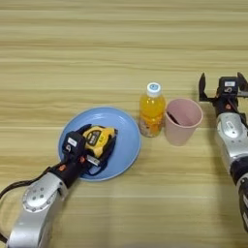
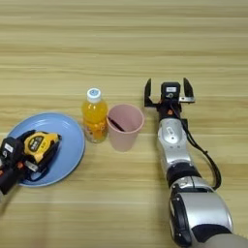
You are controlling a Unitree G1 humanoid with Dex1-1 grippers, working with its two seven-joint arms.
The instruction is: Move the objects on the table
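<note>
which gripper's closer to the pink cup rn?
Right. The right gripper hovers open just beyond the pink cup on its right side; the left gripper is far off, at the tape measure on the blue plate.

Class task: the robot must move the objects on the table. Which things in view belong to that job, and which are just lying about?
Belonging to the job:
tape measure, at the left end effector
blue plate
juice bottle
pink cup
right end effector, open beside the cup

Just lying about:
nothing else on the table
</note>
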